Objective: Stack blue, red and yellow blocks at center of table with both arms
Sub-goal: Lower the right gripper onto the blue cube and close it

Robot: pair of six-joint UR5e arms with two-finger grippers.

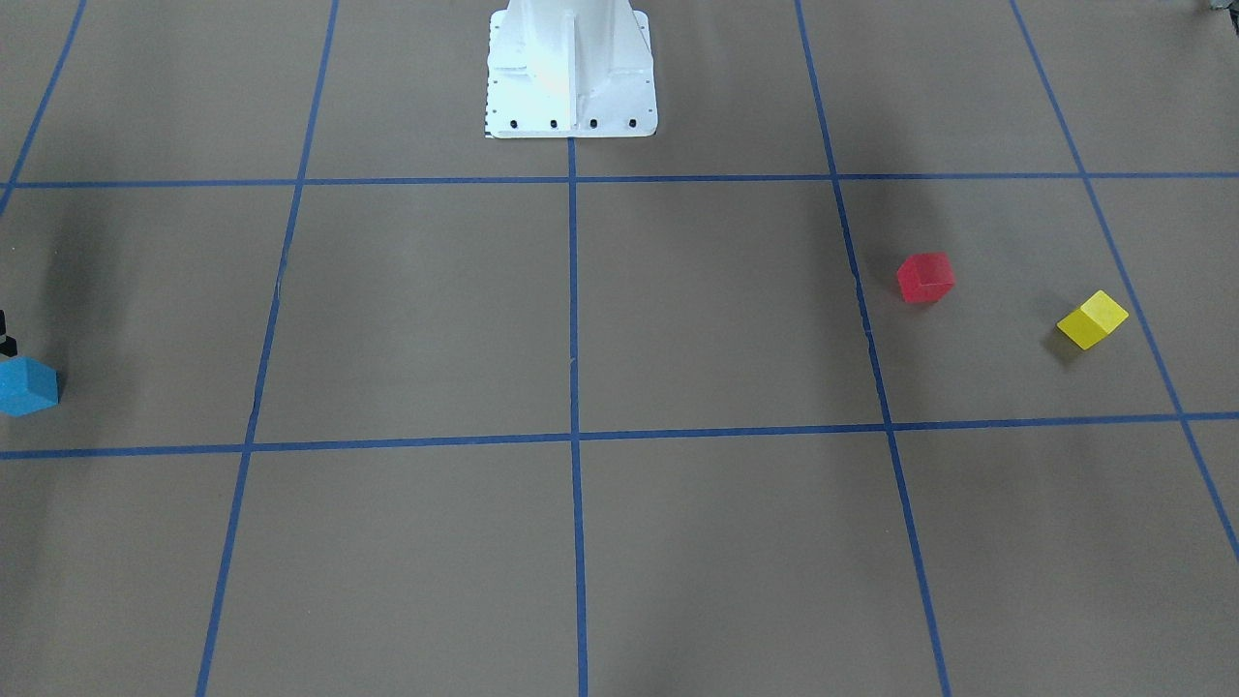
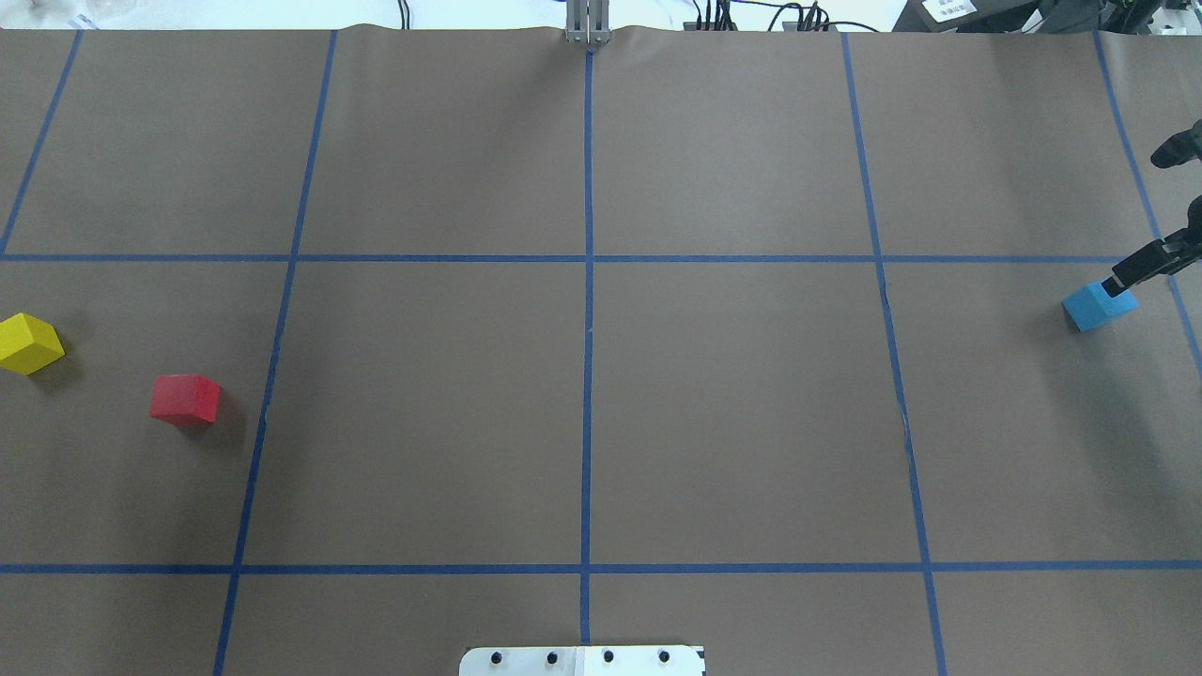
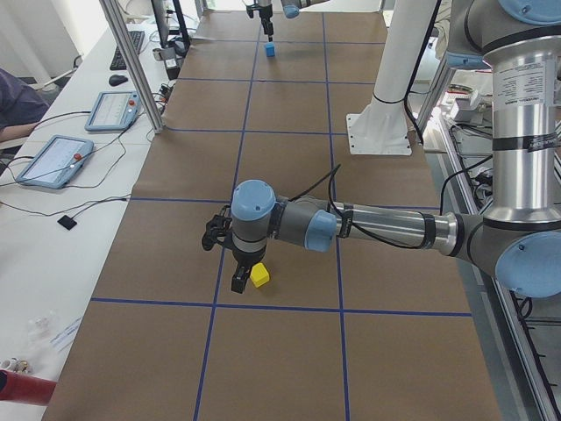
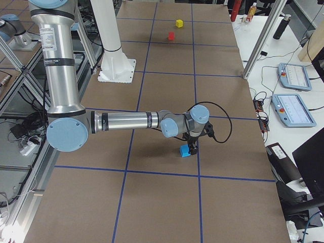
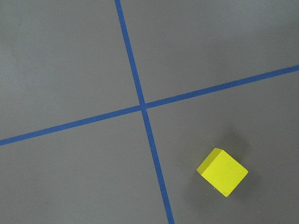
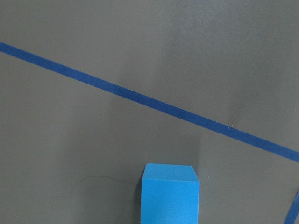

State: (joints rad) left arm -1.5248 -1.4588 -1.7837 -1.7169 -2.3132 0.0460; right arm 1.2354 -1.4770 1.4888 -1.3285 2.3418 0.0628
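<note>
On the table [image 2: 732,422], the right gripper [image 4: 193,146], its spread impossible to tell, hangs right at the blue block [image 2: 1094,307], 3 o'clock from centre in the overhead view; the left gripper [image 3: 244,276], equally unreadable, has the yellow block [image 5: 223,171] at 4 o'clock in its wrist view, beside the red block [image 2: 185,398] at 9 o'clock.

Lighting over my table [image 1: 678,319] is bright and flat, mostly from overhead, so the shadows stay soft. In the front view the yellow block [image 1: 1092,319] drops a small smudge toward its lower left, and from overhead the red block [image 2: 185,398] throws a faint one to its right. Broad hazy dark patches lie across the brown paper too. My white base [image 1: 571,68] is pretty much blown out by glare. Both wrist views are sharp but turn the paper grey, and the blue block [image 6: 170,193] looks crisp-edged there.
</note>
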